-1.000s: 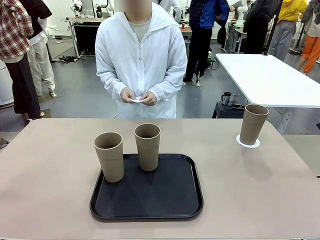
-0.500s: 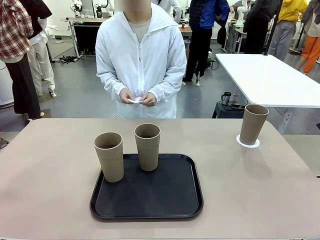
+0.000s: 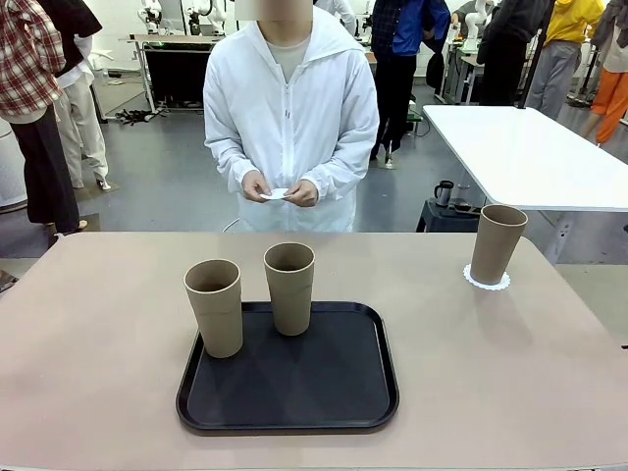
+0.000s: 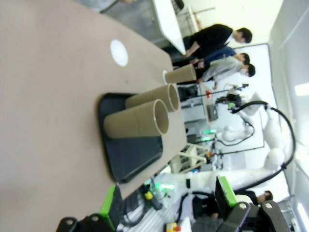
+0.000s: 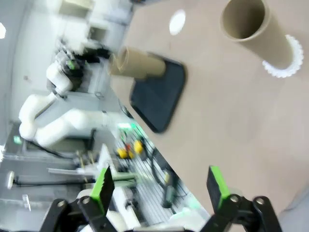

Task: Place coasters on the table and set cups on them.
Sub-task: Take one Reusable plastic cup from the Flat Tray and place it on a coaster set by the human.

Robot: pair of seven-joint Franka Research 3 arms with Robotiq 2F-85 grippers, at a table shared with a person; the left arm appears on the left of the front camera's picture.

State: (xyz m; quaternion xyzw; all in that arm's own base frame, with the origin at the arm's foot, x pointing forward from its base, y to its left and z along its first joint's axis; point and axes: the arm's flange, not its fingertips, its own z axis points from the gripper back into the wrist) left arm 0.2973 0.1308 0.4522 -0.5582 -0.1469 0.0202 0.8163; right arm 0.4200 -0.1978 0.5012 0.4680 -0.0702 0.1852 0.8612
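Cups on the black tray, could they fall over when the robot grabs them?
The left cup and the middle cup on the tray are tall and close together, so grabbing one might knock the other. The left cup sits by the tray's raised rim and could trip on it if dragged. The coaster the person holds looks thin and might slide under a cup.

The coaster [image 3: 488,283] under the far-right cup [image 3: 497,243] is mostly covered by it; only a lacy rim peeks out. The person's hands [image 3: 302,192] cover most of a white scrap [image 3: 277,193], too small to make out. From the right wrist, the tray [image 5: 159,94] and the cups [image 5: 136,64] on it are smeared by blur.
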